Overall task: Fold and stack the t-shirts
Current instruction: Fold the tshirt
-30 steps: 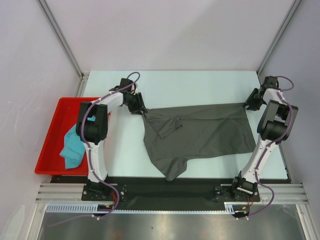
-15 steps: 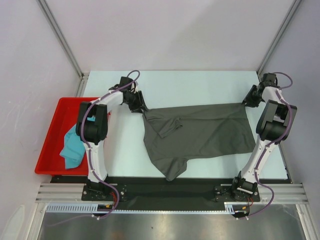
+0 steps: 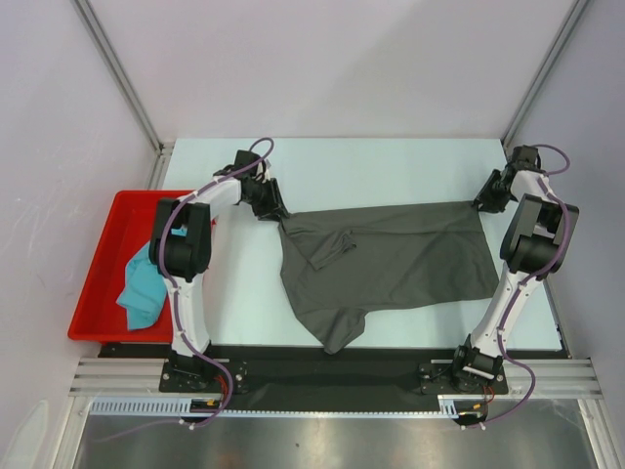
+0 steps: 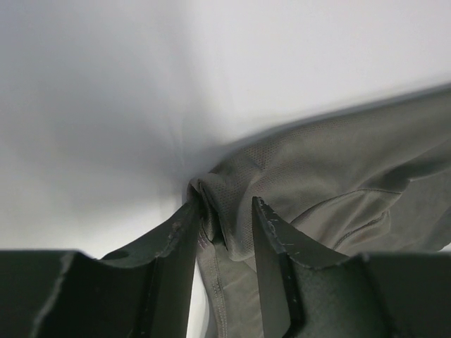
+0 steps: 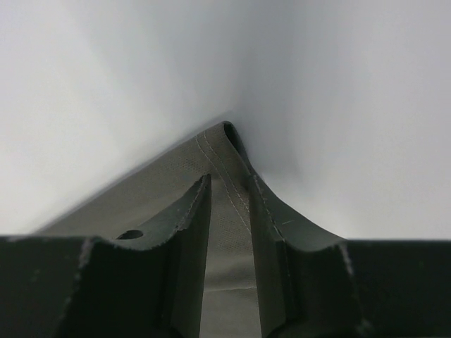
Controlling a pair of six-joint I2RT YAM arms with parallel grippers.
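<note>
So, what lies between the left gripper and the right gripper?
The dark grey t-shirt: in the top view its far edge runs from the left gripper to the right gripper, and each wrist view shows a corner of it between parted fingers.

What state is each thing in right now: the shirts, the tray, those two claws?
Dark grey cloth t-shirt: spread on the white table, creased, not folded.
Bright teal cloth t-shirt: crumpled, not folded.
Red plastic tray: holding the teal t-shirt.
Left gripper: part open around a bunched corner of the grey t-shirt.
Right gripper: part open at a hemmed corner of the grey t-shirt.
</note>
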